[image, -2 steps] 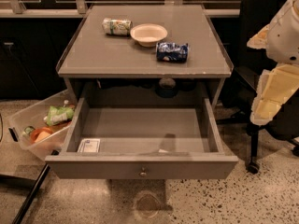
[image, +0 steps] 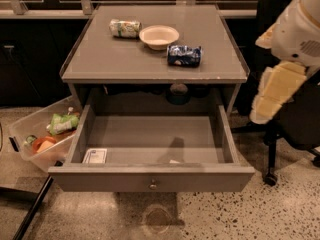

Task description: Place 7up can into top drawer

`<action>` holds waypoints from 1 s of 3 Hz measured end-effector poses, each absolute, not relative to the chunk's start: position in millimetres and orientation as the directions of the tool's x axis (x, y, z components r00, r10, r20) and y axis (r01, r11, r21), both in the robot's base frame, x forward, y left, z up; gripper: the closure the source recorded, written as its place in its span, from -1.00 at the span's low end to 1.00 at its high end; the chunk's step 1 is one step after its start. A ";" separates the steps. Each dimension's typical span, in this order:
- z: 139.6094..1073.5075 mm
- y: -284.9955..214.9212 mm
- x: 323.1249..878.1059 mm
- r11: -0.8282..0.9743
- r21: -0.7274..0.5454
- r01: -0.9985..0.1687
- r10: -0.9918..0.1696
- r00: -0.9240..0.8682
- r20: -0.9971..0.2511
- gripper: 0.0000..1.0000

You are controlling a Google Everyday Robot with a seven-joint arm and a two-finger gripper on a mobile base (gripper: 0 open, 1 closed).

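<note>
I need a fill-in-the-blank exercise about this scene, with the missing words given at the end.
The 7up can lies on the table, at the bowl's ___ side in the picture.
The top drawer is ___ and holds no can.
The gripper is in view with the arm, at the picture's ___ edge.
Missing words: left, open, right.

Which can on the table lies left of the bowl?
The pale green 7up can; the dark blue can lies right of the bowl. The gripper is in view.
</note>
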State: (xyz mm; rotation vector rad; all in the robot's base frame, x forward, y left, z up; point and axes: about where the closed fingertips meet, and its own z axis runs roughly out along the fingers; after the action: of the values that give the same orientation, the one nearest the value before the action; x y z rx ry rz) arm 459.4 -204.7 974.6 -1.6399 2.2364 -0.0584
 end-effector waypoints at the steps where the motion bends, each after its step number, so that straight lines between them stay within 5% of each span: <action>1: 972.8 -168.1 495.0 0.399 -0.238 -0.885 -0.881 -0.299 -0.366 -1.00; 2: 983.6 -128.1 530.4 0.520 -0.227 -0.824 -0.789 -0.361 -0.496 -1.00; 3: 983.6 -128.1 530.5 0.520 -0.227 -0.824 -0.789 -0.361 -0.496 -1.00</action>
State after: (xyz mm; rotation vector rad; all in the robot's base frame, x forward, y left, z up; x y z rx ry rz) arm 530.5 -128.1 983.6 -1.3092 2.2073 0.0811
